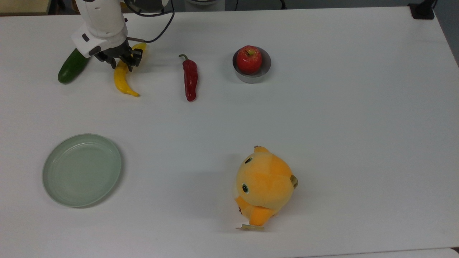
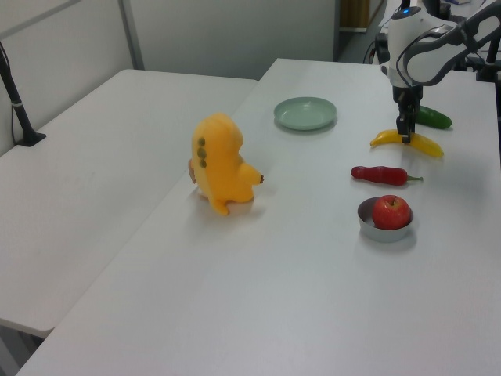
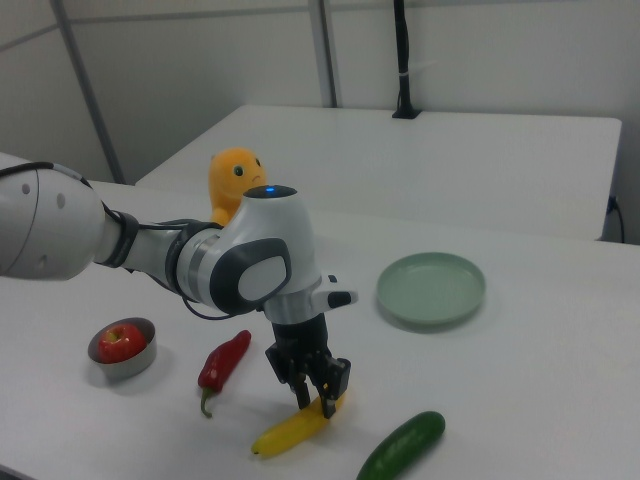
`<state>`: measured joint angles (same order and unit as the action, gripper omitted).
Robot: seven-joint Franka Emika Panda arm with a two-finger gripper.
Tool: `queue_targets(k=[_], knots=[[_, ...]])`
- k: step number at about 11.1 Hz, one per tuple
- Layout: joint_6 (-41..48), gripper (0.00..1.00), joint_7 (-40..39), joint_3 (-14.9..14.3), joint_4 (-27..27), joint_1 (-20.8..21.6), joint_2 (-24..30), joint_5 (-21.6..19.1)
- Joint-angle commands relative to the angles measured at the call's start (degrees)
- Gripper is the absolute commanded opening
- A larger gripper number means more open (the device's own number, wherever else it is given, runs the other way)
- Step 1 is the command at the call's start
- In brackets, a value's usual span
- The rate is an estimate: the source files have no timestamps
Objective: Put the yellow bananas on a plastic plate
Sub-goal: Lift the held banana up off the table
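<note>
White table (image 1: 322, 107) carries all. Plate (image 1: 82, 170) sits bare at the top view's lower left, well apart from banana (image 1: 123, 80) lying near the far edge between cucumber (image 1: 71, 66) and chili (image 1: 190, 79). Gripper (image 1: 123, 61) fingers spread, straddling the banana's upper half.

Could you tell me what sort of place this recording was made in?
Probably a robotics lab or office: plain white tables against partition walls, toy props such as a plush toy and banana, and a cabled robot arm.

Top view: banana (image 1: 123, 79) between cucumber (image 1: 71, 66), chili (image 1: 190, 79).
</note>
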<state>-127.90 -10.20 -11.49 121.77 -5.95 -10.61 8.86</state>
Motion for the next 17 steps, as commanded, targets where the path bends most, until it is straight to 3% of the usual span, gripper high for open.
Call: queue_targets(k=[1, 9, 11, 13, 17], knots=[[-2.2, 0.00, -0.9, -0.5, 1.3, 0.0, 0.4, 1.1], [-1.1, 0.00, -0.5, -0.5, -1.1, -0.2, 1.4, -0.3], [2.4, 0.00, -0.7, -0.5, -5.2, -0.1, 1.1, -5.8], [5.7, 0.00, -1.1, -0.5, -10.0, 0.1, 0.9, -7.6], [4.6, 0.00, -3.9, -0.5, -20.8, -0.2, -3.4, -17.0]])
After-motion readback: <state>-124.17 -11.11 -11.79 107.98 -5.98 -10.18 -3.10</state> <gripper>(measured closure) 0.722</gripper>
